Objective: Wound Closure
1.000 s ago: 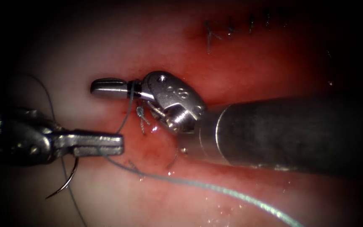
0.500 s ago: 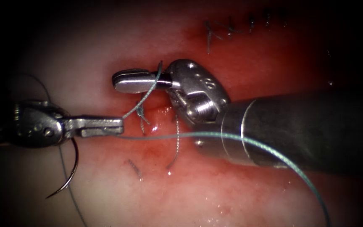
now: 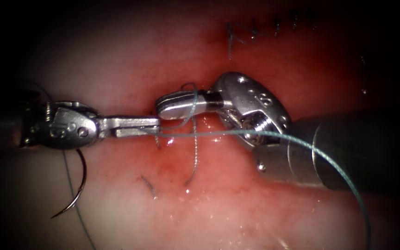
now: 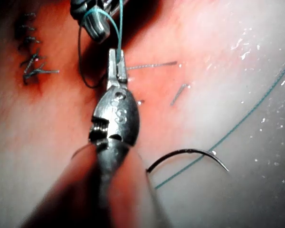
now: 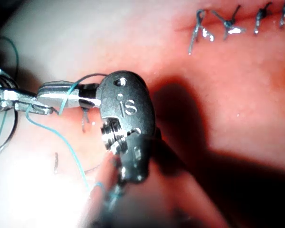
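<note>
My left tool (image 3: 156, 125) comes in from the left, its jaws shut on the teal thread (image 3: 265, 134) at their tip, right at the cut (image 3: 177, 139). My right tool (image 3: 161, 105) lies just above, jaws shut and holding nothing, with a loop of thread wound round them. From the left jaws the thread runs right across the right tool's wrist and curves down. The curved needle (image 3: 77, 185) lies free on the tissue left of the cut, not in it. The left wrist view has the left tool (image 4: 117, 59) on the thread and the needle (image 4: 190, 154); the right wrist view has the looped right tool (image 5: 50, 92).
A row of finished stitches (image 3: 255, 30) sits further along the cut at the upper right. Short cut ends of thread (image 3: 194, 159) lie on the red-stained tissue below the tools. Pale tissue (image 3: 237, 217) spreads toward the front.
The right tool has moved right, carrying the loop of thread round its jaws. The left tool has followed rightward with the thread, its tip now meeting the right jaws. The needle has stayed put.
</note>
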Controlling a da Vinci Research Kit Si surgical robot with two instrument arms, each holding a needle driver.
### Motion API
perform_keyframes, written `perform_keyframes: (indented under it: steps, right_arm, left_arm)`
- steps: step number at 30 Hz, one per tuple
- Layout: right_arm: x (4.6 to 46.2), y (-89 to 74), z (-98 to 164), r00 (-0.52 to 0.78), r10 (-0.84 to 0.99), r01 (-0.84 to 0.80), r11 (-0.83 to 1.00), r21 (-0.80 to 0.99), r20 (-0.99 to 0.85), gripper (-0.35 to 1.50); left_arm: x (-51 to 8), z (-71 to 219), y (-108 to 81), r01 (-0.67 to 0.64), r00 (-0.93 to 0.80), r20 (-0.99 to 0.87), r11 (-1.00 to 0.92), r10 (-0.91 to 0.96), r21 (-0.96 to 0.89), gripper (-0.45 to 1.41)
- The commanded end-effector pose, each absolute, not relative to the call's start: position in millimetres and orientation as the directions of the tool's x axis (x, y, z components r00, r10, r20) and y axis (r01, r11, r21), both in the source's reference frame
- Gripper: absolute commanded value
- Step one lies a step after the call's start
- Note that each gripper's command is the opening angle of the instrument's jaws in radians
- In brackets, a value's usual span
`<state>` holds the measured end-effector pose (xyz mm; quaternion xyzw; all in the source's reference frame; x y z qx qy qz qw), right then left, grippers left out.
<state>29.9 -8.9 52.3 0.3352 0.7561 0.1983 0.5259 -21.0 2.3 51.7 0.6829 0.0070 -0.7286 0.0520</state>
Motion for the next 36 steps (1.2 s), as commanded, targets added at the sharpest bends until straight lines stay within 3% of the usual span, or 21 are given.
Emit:
perform_keyframes:
  steps: [1,14,22,25,26,36]
  right_arm:
    - [30.6,-9.2,53.1,-0.187,0.701,0.344,0.703,0.623,-0.688,-0.35]
    - [31.6,-11.2,52.3,-0.015,0.601,0.543,0.676,0.498,-0.799,-0.35]
    - [34.3,-12.0,51.7,0.12,0.413,0.565,0.72,0.404,-0.903,-0.35]
    - [35.0,-11.9,51.5,0.147,0.36,0.567,0.733,0.377,-0.921,0.1]
    - [35.2,-11.9,51.4,0.162,0.338,0.572,0.734,0.367,-0.927,0.17]
    - [35.2,-12.6,51.5,0.298,0.137,0.636,0.709,0.304,-0.945,0.59]
  left_arm:
    - [-21.6,52.0,2.4,0.087,-0.052,-0.997,-0.994,-0.065,0.06,-0.45]
    - [-22.1,51.7,3.9,0.077,-0.033,-0.998,-0.996,-0.053,0.05,-0.45]
    - [-24.1,52.6,4.3,0.072,-0.03,-0.998,-0.996,-0.06,0.057,-0.45]
    - [-24.1,52.7,4.4,0.073,-0.029,-0.998,-0.996,-0.06,0.058,-0.45]
    - [-24.0,52.7,4.4,0.074,-0.029,-0.998,-0.996,-0.06,0.058,-0.45]
    - [-23.0,52.4,4.2,0.085,-0.02,-0.998,-0.995,-0.059,0.058,-0.45]
